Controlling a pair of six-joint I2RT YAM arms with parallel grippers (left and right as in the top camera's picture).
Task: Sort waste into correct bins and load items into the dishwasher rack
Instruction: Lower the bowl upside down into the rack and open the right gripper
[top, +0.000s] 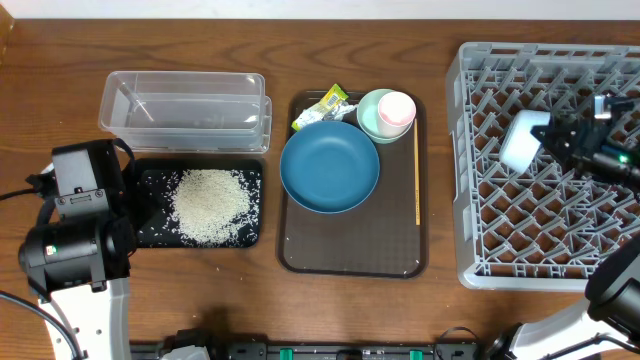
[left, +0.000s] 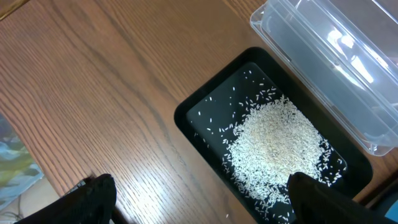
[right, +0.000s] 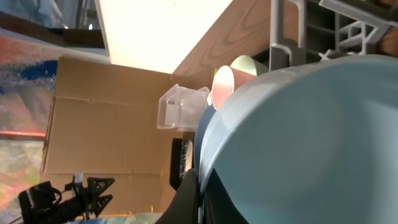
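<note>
Overhead: your right end effector (top: 547, 140) is clamped on rim of small light-blue bowl (top: 520, 142), held over left part of dishwasher rack (top: 480, 262). Rice (top: 210, 205) is heaped in black tray (top: 150, 235), clear tub (top: 185, 110) just behind. Dark-blue plate (top: 330, 167), mint-green bowl (top: 370, 120), pink cup (top: 397, 108), chopstick (top: 416, 175) and wrapper (top: 325, 103) sit on brown tray (top: 350, 258).

Left wrist: your left end effector (left: 205, 202) is spread wide, holding nothing, over rice tray.

Right wrist: bowl fills right part of the view, and grip on its rim is visible.
</note>
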